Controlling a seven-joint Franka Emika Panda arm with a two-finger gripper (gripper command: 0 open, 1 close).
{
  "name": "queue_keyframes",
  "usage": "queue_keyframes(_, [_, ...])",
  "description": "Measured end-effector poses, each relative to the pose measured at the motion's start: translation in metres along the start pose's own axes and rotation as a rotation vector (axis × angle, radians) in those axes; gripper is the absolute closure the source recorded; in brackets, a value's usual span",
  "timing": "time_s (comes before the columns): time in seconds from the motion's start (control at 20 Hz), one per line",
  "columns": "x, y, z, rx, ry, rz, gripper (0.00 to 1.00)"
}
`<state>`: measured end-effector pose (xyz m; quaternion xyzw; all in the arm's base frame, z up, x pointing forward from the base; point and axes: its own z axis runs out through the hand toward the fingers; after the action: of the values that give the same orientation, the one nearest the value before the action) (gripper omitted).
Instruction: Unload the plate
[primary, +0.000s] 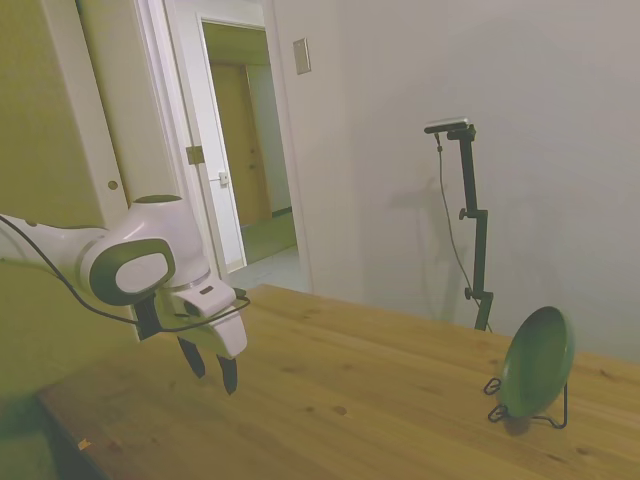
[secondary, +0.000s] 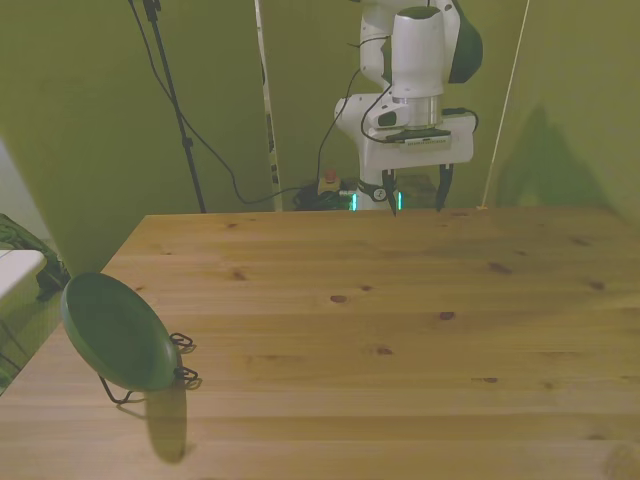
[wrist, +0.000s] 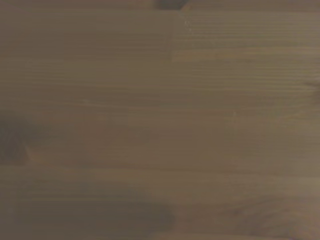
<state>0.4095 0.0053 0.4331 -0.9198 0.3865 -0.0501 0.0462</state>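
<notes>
Side view, left to right: the white arm (primary: 120, 262) enters over the near end of the table (primary: 380, 400), its gripper (primary: 212, 368) pointing down above the wood, fingers parted with nothing between them. Well apart from it, at the far end, the green plate (primary: 538, 360) stands nearly upright, tilted back in a black wire stand (primary: 552, 420) that rests on the tabletop. Front view, left to right: the plate (secondary: 118, 330) leans in the stand (secondary: 184, 375) near the corner at the front view's left; bare planks lie in the middle; the gripper (secondary: 416, 200) hangs over the table's far edge, its dark fingers (secondary: 443, 186) wide and empty. Wrist view: blurred wood grain (wrist: 160, 120) only.
</notes>
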Motion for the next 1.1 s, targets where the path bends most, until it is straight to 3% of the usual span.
queue_keyframes(0.15, [0.007,0.007,-0.001,-0.026,0.027,0.001,0.0])
queue_keyframes(0.25, [0.03,0.034,-0.015,-0.075,0.111,0.058,0.0])
queue_keyframes(0.55, [0.094,0.124,-0.089,-0.054,0.258,0.242,0.0])
queue_keyframes(0.75, [0.149,0.17,-0.128,-0.03,0.311,0.308,0.0])
queue_keyframes(1.1, [0.263,0.182,-0.15,-0.017,0.35,0.367,0.0])
